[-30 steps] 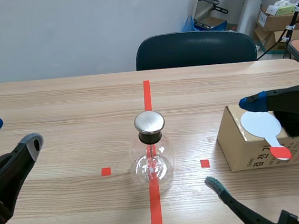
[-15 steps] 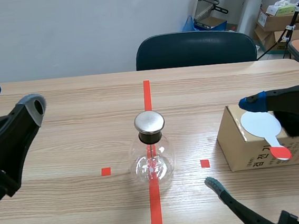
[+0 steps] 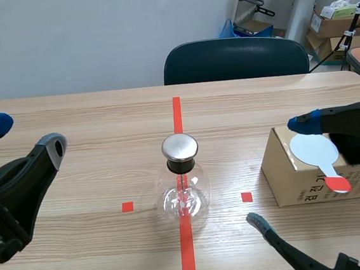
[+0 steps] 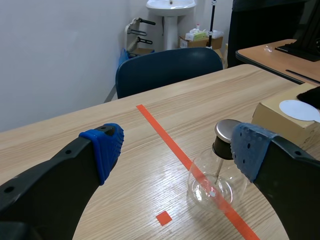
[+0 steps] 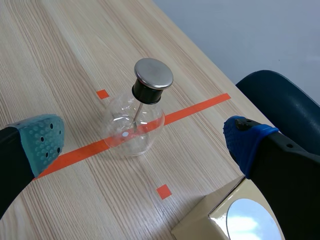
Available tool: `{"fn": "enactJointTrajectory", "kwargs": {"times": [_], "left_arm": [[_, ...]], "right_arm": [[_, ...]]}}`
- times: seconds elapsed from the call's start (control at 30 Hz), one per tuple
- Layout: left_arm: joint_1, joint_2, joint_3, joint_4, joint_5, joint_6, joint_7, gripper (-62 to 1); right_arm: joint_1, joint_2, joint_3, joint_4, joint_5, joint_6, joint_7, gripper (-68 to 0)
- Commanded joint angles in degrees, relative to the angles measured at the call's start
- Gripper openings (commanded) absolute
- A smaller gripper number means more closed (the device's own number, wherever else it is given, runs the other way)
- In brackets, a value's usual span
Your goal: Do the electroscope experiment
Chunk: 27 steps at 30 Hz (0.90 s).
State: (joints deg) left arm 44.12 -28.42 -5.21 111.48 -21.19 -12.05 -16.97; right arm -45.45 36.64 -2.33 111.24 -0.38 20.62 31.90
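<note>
Grippers both spread wide, flask standing between them

On my left wrist feed the left gripper (image 4: 177, 147) is released, fingers far apart with nothing between them. It hangs above the table (image 3: 69, 114), well off to the flask's left. The flask (image 3: 183, 197) sits ahead of it, nearer the right-hand finger, whose pad covers part of the cap (image 3: 180, 147).

The right gripper (image 5: 144, 141) is also released and holds nothing. From its wrist camera the flask shows ahead, in the gap between the two fingers but apart from both. In the scene view its blue pad (image 3: 301, 123) is at the far edge of the paddle (image 3: 315, 150); I cannot tell whether it touches. Its grey-green pad (image 3: 255, 219) is in front of the box (image 3: 291, 175), well above the tabletop.

The flask is clear glass with a round body and a dark neck under a flat metal cap. It stands upright on the tape line (image 3: 176, 113) at mid-table, and a thin rod is visible inside it. A small tape square (image 3: 127, 207) lies on each side of it.

The paddle, a white disc with a red handle, lies flat on the box, its handle poking past the near edge. The box sits to the flask's right, well apart from it.

A dark chair (image 3: 236, 59) stands behind the table's far edge.
</note>
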Motion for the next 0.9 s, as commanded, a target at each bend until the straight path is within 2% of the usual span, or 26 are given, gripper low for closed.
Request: {"fn": "enactJointTrajectory", "kwargs": {"times": [0.0, 0.47, 0.87], "left_arm": [[0.0, 0.11, 0.0, 0.22, -0.35, -0.11, -0.94, -14.4], [-0.02, 0.11, 0.0, 0.22, -0.35, -0.11, -0.9, -14.4], [-0.02, 0.11, 0.0, 0.22, -0.35, -0.11, 1.62, -14.4]], "right_arm": [[0.22, -0.02, 0.44, 1.2, 1.11, 0.0, 0.81, 0.4], [0.22, -0.02, 0.44, 1.2, 2.36, 0.0, -0.04, 0.4], [0.22, -0.02, 0.44, 1.2, 2.36, 0.0, -0.68, 0.4]]}}
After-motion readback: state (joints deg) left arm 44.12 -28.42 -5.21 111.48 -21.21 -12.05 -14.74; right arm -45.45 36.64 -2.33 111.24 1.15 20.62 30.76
